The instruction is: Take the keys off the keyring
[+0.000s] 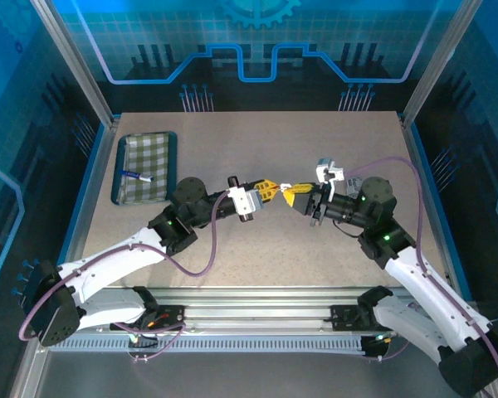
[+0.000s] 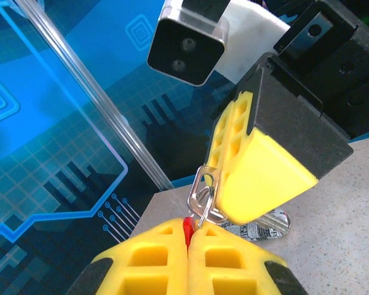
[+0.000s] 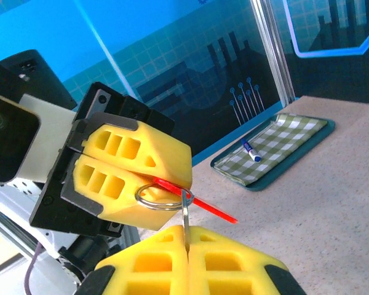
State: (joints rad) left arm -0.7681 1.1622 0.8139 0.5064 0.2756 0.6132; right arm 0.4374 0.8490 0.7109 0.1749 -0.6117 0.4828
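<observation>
Both grippers meet above the table's middle. My left gripper (image 1: 268, 189) (image 2: 189, 243) is shut on the keyring, pinching its thin red piece (image 2: 188, 228) (image 3: 215, 211), whose end sticks out past the fingers. The keyring's silver wire loop (image 3: 160, 208) hangs by the left gripper's fingertips. My right gripper (image 1: 292, 192) (image 3: 187, 246) is shut on a key (image 3: 186, 215), seen edge-on, its top threaded on the loop. In the left wrist view the key's silver head (image 2: 190, 202) sits by the right gripper (image 2: 220, 178), and a print-patterned packet lies on the table behind it.
A teal tray (image 1: 170, 166) (image 3: 230, 174) lined with green checked cloth sits at the table's back left, with a blue-and-white pen (image 1: 137, 175) (image 3: 251, 151) lying in it. Blue panels and metal posts wall in the table on three sides.
</observation>
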